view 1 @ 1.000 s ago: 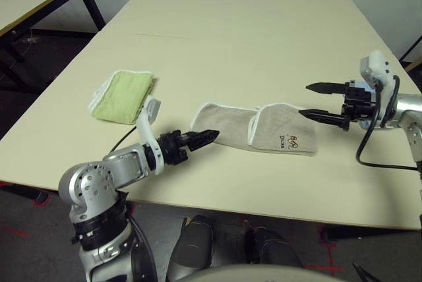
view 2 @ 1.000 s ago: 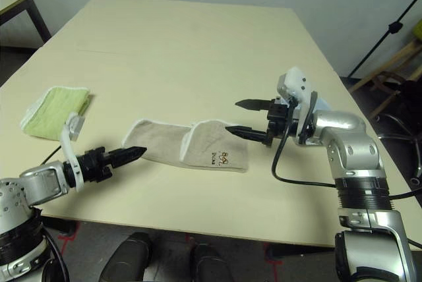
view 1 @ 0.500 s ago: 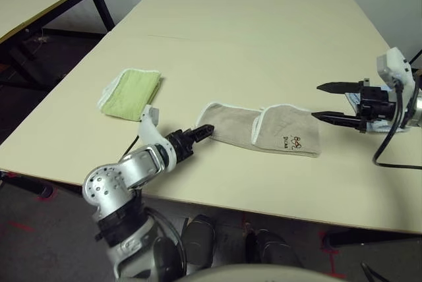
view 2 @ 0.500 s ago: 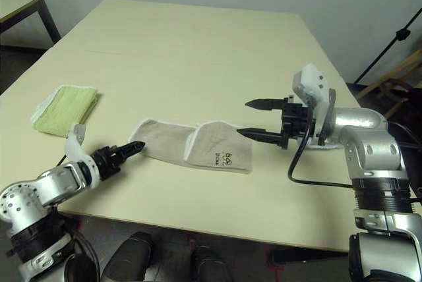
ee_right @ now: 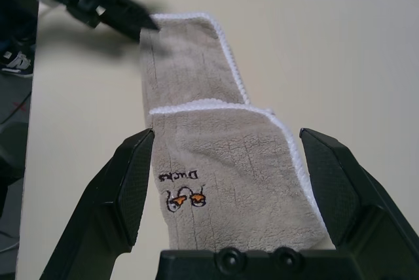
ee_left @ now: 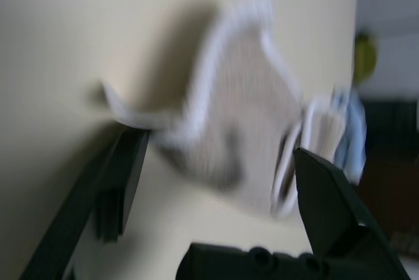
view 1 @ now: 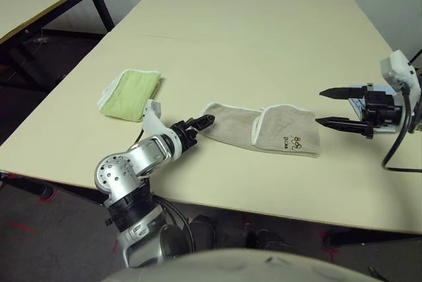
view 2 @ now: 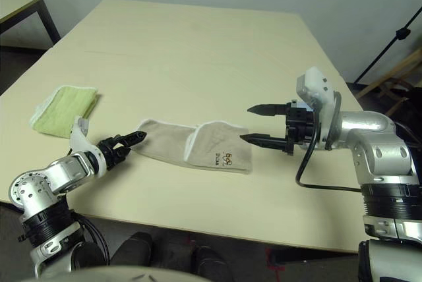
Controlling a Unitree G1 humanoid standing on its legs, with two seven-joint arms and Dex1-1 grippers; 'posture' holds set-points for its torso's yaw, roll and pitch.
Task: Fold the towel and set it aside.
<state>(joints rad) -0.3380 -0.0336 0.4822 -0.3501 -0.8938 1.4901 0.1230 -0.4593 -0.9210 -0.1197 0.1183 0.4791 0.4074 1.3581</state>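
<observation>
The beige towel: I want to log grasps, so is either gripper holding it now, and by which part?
Nothing is held: the left gripper stands open at the end of the towel, and the right gripper is open too.

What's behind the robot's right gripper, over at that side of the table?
Part of a folded light blue towel shows past the right gripper; the rest is covered, so its full shape can't be seen.

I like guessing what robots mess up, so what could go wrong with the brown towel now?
The open left hand is right at the towel's end, so it might push the cloth instead of pinching it. The right part is folded over but not held by the open right hand, so a pull from the left could drag it crooked.
</observation>
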